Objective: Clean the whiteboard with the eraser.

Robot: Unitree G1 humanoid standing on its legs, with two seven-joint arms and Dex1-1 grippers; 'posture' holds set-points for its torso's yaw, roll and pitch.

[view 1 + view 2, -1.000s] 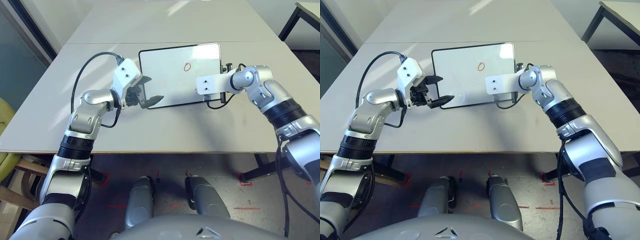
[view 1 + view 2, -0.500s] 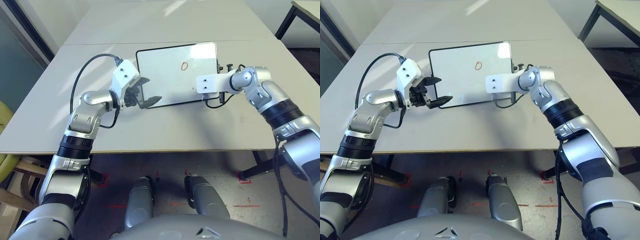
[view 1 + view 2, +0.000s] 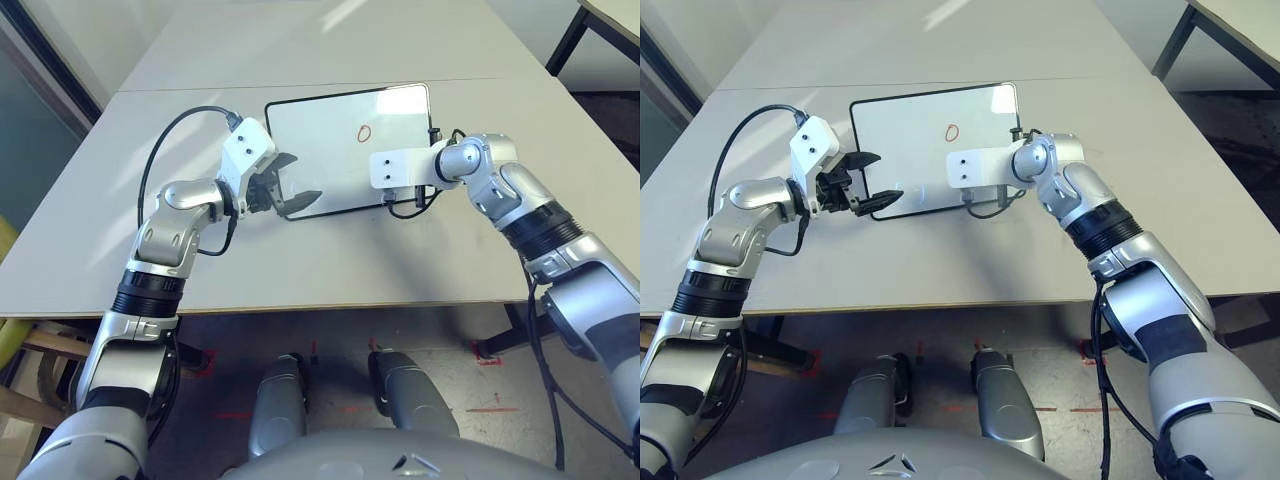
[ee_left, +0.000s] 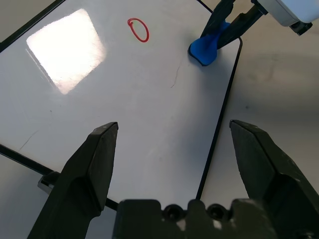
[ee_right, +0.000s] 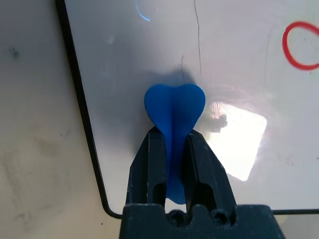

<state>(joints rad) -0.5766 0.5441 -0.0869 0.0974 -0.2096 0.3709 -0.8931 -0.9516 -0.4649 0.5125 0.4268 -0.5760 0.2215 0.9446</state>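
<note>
Right gripper [image 5: 173,149] clamped on eraser [image 5: 174,112], slid left across whiteboard [image 3: 330,130]; red circle [image 3: 364,132] unwiped. Left gripper [image 4: 179,144] spread, empty.

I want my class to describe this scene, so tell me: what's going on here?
A humanoid robot is cleaning a whiteboard lying flat on a grey table. Its right end effector is shut on a small blue eraser, whose tip is at the board's surface near the edge. A red circle is not yet wiped off. The left end effector is open at the board's near left corner, one finger over the board, holding nothing.
</note>
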